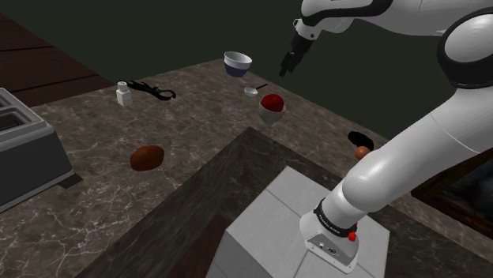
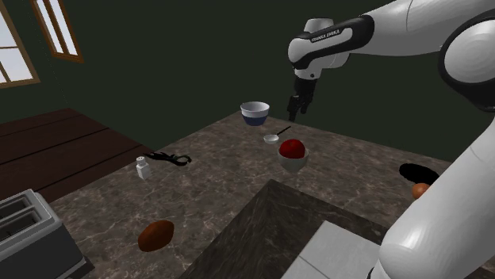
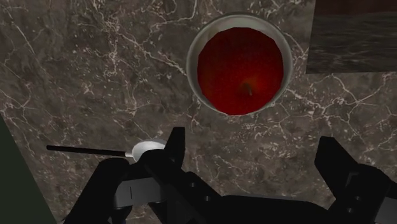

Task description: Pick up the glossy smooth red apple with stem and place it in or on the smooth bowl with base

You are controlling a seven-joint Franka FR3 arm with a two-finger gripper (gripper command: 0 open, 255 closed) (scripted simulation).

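Apple (image 3: 240,70) is seen seated in the bowl (image 3: 192,63) on the bench (image 3: 95,76), beyond the jaws, which are spread wide and empty.

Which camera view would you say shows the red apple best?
The wrist view: it looks down on the glossy red apple, stem visible, in the pale round bowl. Both exterior views show its top above the rim.
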